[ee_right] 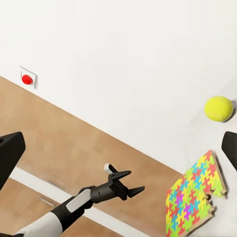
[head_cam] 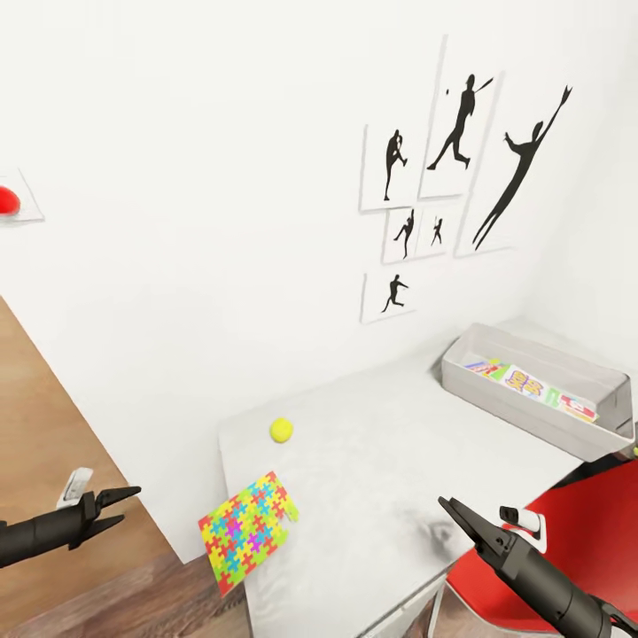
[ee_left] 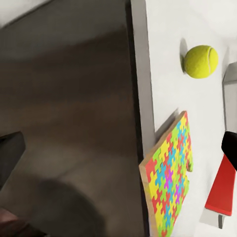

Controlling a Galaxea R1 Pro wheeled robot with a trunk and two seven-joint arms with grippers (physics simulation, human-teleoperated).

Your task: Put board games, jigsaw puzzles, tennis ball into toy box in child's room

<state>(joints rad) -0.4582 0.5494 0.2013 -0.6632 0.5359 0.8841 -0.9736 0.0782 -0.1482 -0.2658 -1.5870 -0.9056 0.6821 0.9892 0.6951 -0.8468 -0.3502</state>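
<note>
On the table (head_cam: 381, 461), one jigsaw puzzle (head_cam: 246, 530) overhangs the left edge — easy to pinch from the side
One tennis ball (head_cam: 282, 430) sits just behind it; the toy box (head_cam: 496, 390) already holds game boxes — number unclear. Left gripper (head_cam: 124, 505) and right gripper (head_cam: 454, 516) hover parted, grasping nothing

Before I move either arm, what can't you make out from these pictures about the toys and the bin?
- Light-grey rectangular toy box, head view: its near wall hides the lower parts of the printed game boxes inside, so their count is unclear.
- Multicolour jigsaw puzzle square, head view: whether there's a second square beneath can't be told.
- Red chair, head view: cut off by the picture's edge and covered by the right gripper.
</note>
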